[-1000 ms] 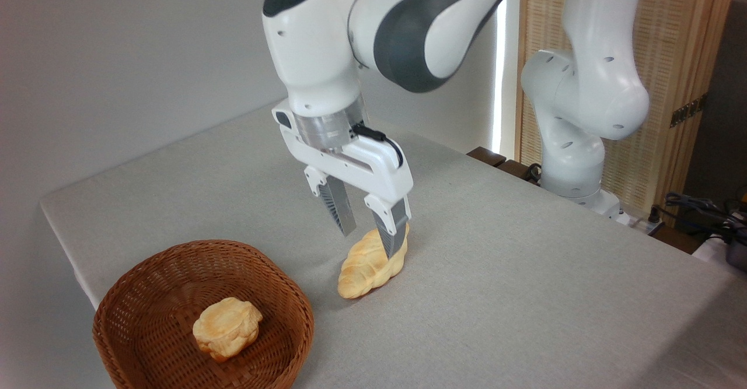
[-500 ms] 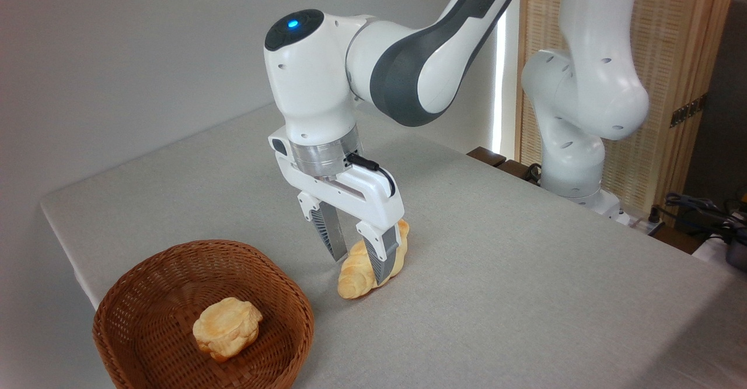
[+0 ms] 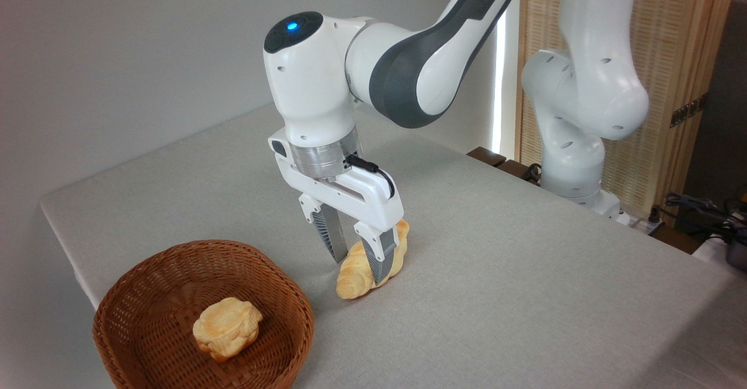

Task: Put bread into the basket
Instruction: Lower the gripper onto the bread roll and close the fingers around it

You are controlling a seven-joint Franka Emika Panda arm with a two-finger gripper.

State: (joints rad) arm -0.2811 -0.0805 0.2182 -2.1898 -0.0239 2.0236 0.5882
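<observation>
You see the white two-finger gripper point(image 3: 357, 263) has come down over the long, braided, golden bread point(image 3: 370, 262) on the grey table point(image 3: 525, 272). Its jaws now sit wide, one on each side, closing in. The round brown wicker basket point(image 3: 146, 278), near left, holds only a small puffy bun point(image 3: 226, 327). Lifting looks next.

Pincer point(image 3: 357, 263) straddling bread point(image 3: 369, 263) on table point(image 3: 525, 272) — bun point(image 3: 227, 326) in basket point(image 3: 146, 284)
</observation>
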